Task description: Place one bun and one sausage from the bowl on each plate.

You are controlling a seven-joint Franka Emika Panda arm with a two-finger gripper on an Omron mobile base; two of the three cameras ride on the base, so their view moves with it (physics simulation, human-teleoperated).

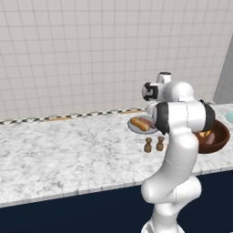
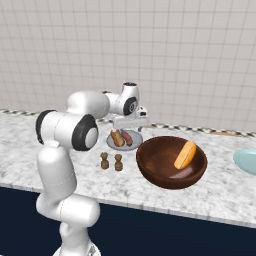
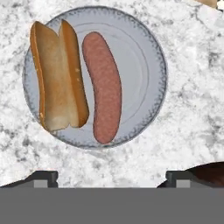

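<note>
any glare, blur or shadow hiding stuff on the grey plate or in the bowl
Hand view: flat even light, grey plate, bun and sausage crisp, no glare. Right base view: glossy sheen on the bowl, contents still readable. Left base view: the arm hides most of the bowl.

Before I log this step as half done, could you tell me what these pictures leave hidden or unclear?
- Teal plate: cut off by the right base view's right edge, so its contents are unknown.
- Bowl: in the left base view, the arm covers most of it.
- Gripper: the hand view shows just the fingertips, empty and apart.
- Two small brown shakers: too small to identify.
</note>
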